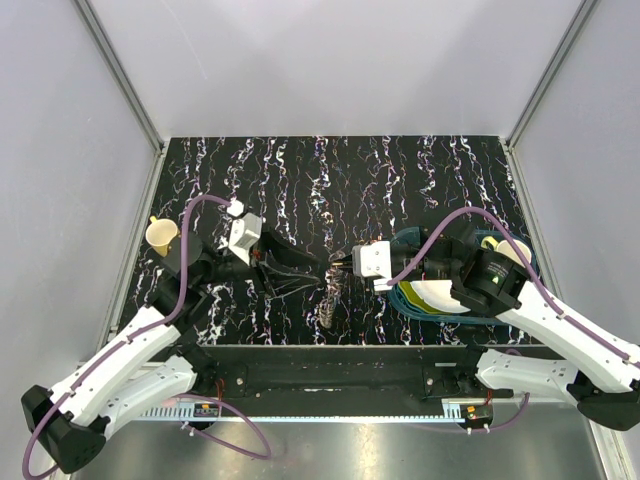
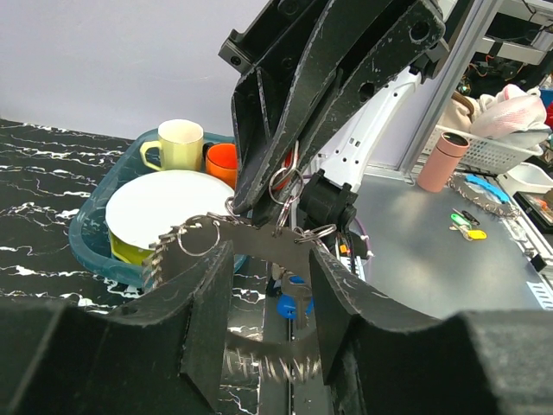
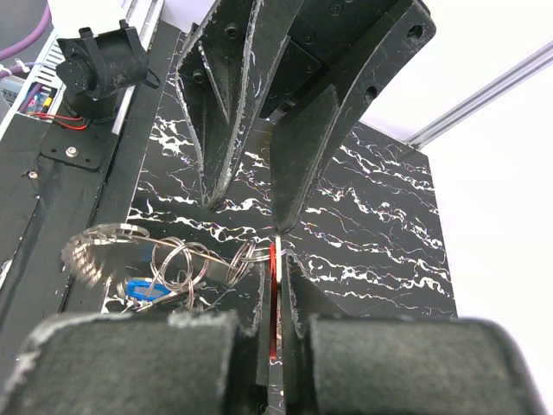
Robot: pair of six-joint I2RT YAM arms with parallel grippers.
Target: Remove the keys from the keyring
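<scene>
The keyring, a toothed silvery ring, hangs between my two grippers above the black marbled table. My left gripper is close to its dark band but does not hold it yet. In the left wrist view the band spans the gripper, whose jaws stand partly apart. The blue key dangles below on small split rings. My right gripper is shut on the red key, edge-on between the pads. Split rings link the red key to the keyring and the blue key.
A blue bin with a white plate, a yellow mug and an orange cup sits at the right, under my right arm. A yellow cup stands at the table's left edge.
</scene>
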